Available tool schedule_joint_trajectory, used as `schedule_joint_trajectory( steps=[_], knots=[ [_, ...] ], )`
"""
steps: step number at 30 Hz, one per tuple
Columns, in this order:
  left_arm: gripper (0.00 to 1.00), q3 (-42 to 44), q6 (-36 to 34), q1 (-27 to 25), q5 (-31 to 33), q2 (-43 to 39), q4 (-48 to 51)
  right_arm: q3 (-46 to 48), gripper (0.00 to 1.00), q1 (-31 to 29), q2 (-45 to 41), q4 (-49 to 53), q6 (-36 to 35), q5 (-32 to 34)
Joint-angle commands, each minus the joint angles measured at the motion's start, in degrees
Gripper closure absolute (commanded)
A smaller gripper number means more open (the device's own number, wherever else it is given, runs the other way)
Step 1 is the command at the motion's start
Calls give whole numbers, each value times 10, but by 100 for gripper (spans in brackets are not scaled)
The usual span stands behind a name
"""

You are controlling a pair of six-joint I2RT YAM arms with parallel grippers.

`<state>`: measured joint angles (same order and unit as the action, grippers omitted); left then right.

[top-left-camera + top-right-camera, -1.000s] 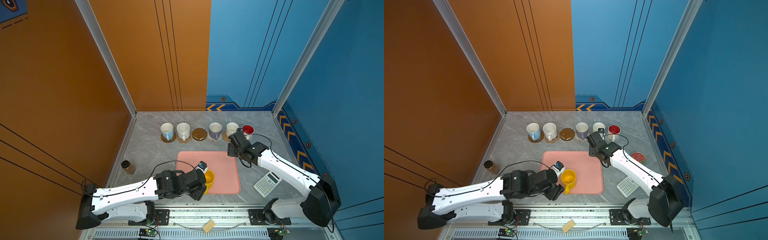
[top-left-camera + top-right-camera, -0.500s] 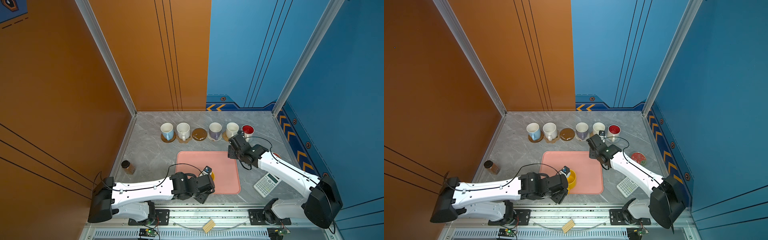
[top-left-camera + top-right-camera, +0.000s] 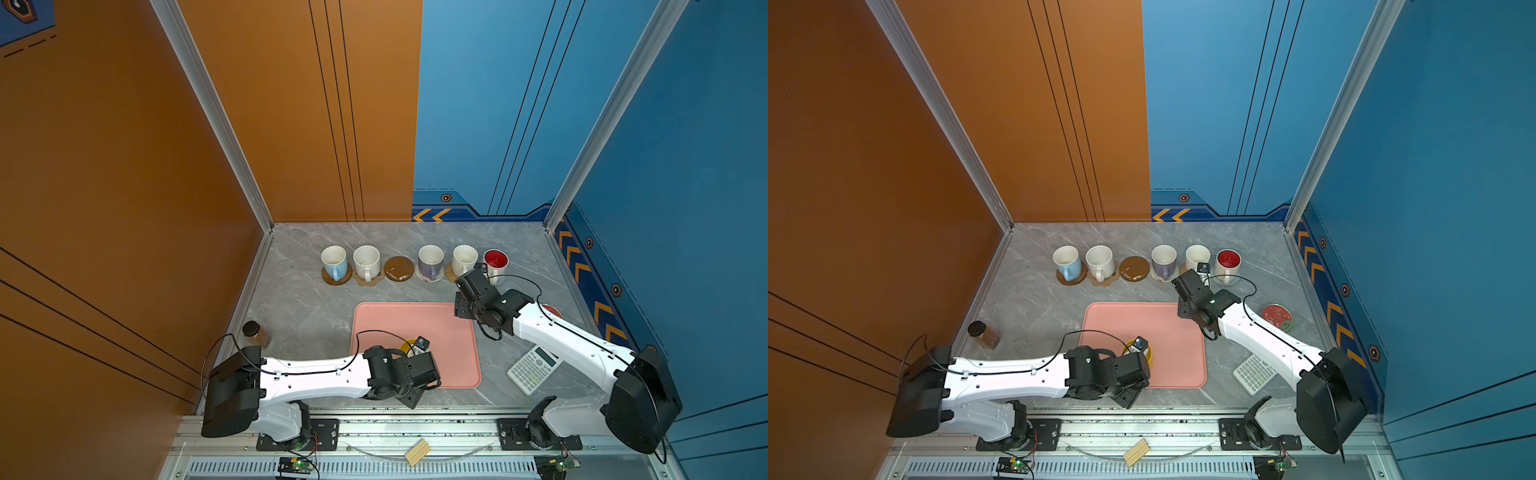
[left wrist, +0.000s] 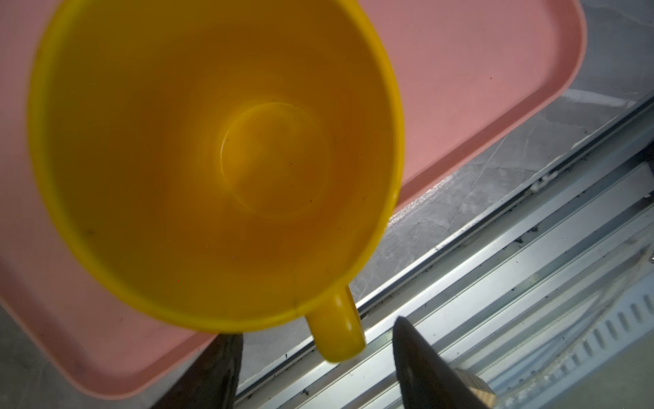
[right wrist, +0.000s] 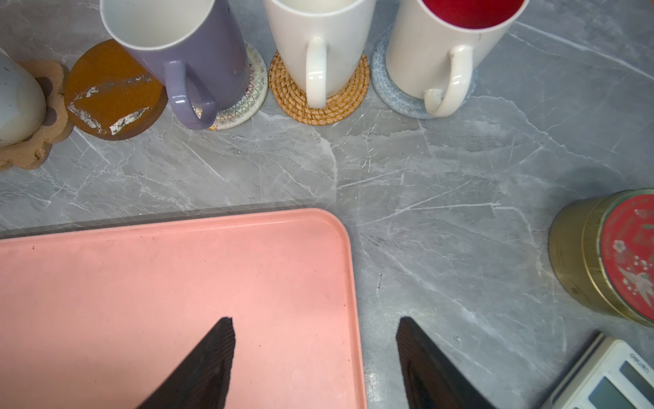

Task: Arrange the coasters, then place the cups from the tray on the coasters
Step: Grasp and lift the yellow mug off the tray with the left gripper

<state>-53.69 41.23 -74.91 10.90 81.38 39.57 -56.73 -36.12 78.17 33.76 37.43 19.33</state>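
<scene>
Tool and cup. The left gripper [image 4: 315,326] stands with jaws apart, clamping nothing. It is directly over the yellow cup [image 4: 212,159]; the handle [image 4: 336,327] lies between the two dark fingers [image 4: 212,371], a gap showing on each side. The cup is upright in the near half of the tray [image 3: 415,320], handle turned toward the tray's near edge. The right gripper [image 5: 315,318] is likewise spread and empty, straddling the tray's far right corner: one finger over the tray, one over the table [image 5: 424,177]. It is near, but apart from, the white cup [image 5: 318,35] on the rattan coaster [image 5: 318,106] and the red-lined cup [image 5: 442,53] on the blue-grey coaster [image 5: 396,99]. One brown disc [image 3: 399,268] in the back row is bare.

Obscured. In both top views the left wrist [image 3: 399,370] covers the yellow cup but for a sliver of rim, and the left fingertips are out of sight. The left wrist view is blurred and cuts the rim off. The fingers do not touch the tray. In a top view the right arm [image 3: 561,336] covers most of the tin [image 3: 552,310].

Change. A second ago the left gripper was beside the cup, which showed whole from above; it has since come over it. The cup has kept its place on the tray. The right arm has barely shifted, and the back row is as it was.
</scene>
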Motion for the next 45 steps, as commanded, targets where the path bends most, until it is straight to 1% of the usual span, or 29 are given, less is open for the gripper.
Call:
schedule_joint_trajectory(
  steps=[1, 7, 19, 27, 32, 34, 38, 41, 44, 45],
  knots=[
    [32, -10, 12, 10, 5, 9, -2, 11, 28, -4, -1, -5, 11, 2],
    [36, -11, 13, 24, 8, 18, -11, 15, 29, -2, -6, -5, 12, 2],
    [42, -14, 4, 51, -7, 45, -27, 26, 28, -1, -10, -7, 18, 2],
    [50, -16, -3, 63, -15, 57, -30, 28, 28, 2, -10, -9, 19, 1],
    [59, -19, -5, 67, -21, 65, -30, 28, 28, 2, -6, -12, 19, -1],
    [65, -22, -6, 69, -25, 71, -30, 28, 28, 3, -3, -12, 19, -3],
    [73, -24, -5, 69, -29, 77, -30, 28, 28, 3, -3, -13, 19, -3],
    [84, -25, -5, 69, -30, 77, -30, 29, 28, 3, -4, -13, 19, -3],
    [99, -24, -5, 70, -31, 75, -30, 31, 28, 3, -6, -13, 20, -2],
    [100, -22, -3, 71, -28, 74, -29, 32, 28, 4, -6, -13, 20, -2]
  ],
)
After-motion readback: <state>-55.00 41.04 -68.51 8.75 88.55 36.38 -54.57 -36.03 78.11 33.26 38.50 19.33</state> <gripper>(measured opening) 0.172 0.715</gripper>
